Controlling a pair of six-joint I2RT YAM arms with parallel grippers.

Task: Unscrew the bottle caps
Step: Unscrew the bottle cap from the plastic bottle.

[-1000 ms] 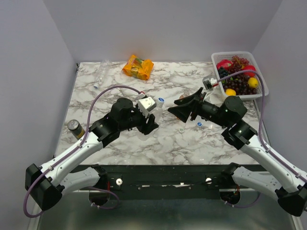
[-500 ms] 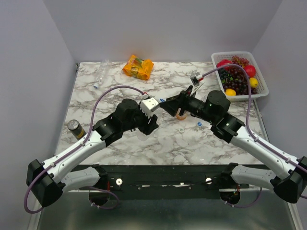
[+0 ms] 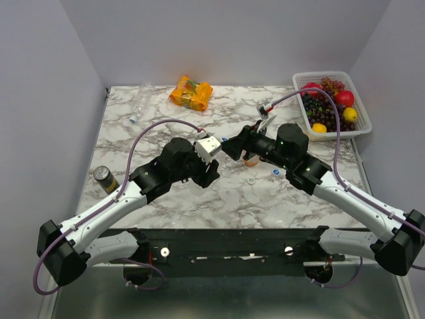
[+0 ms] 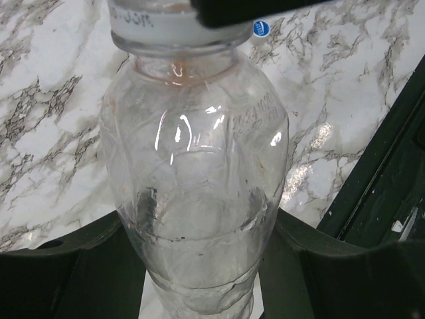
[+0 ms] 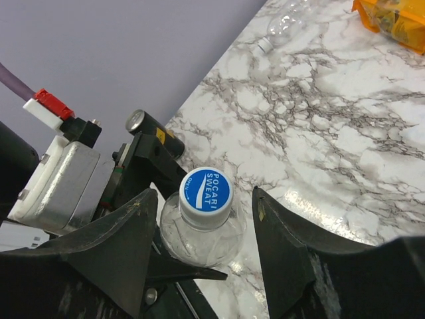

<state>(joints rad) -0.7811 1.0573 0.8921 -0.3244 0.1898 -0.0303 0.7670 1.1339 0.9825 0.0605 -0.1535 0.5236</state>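
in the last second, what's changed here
The right arm swung left from beside the white plastic fruit basket; its jaws now straddle the blue round plastic cap, open, not gripping. The left arm kept its jaws clamped on the clear plastic bottle; everything else stayed put.

Orange snack packet (image 3: 191,92), fruit basket (image 3: 329,74), dark can (image 3: 103,177) on marble table (image 3: 232,199).
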